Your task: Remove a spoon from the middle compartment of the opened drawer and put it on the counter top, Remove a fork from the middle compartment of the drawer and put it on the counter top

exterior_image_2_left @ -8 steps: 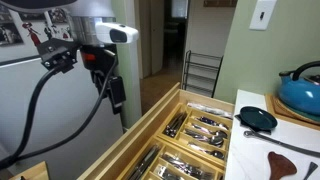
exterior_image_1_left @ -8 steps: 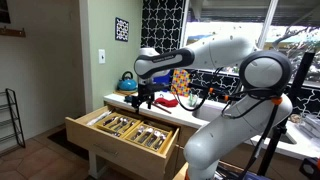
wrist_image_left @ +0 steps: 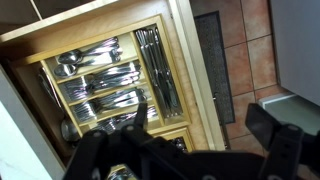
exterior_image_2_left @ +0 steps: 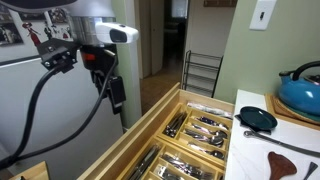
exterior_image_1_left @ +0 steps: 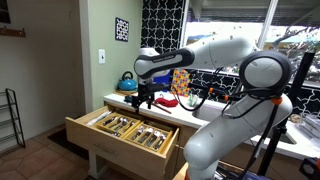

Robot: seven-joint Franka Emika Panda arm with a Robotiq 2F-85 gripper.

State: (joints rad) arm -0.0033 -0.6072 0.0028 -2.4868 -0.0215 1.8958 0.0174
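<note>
The drawer (exterior_image_1_left: pixel 92 134) is pulled open below the counter top (exterior_image_1_left: pixel 118 101); both also show in an exterior view, the drawer (exterior_image_2_left: pixel 150 128) left of the counter top (exterior_image_2_left: pixel 262 152). Its wooden divider holds several pieces of metal cutlery. In the wrist view the middle compartment (wrist_image_left: pixel 100 78) lies among rows of spoons and forks in the drawer (wrist_image_left: pixel 178 60). My gripper (wrist_image_left: pixel 205 125) is open and empty, hanging above the drawer's front edge. It shows in both exterior views (exterior_image_1_left: pixel 144 101) (exterior_image_2_left: pixel 116 96), clear of the cutlery.
A blue kettle (exterior_image_2_left: pixel 301 90) and a dark small pan (exterior_image_2_left: pixel 258 119) stand on the counter, with a dark utensil (exterior_image_2_left: pixel 292 146) lying nearer the front. A red object (exterior_image_1_left: pixel 166 101) lies on the counter. Tiled floor and a dark mat (wrist_image_left: pixel 212 60) lie below.
</note>
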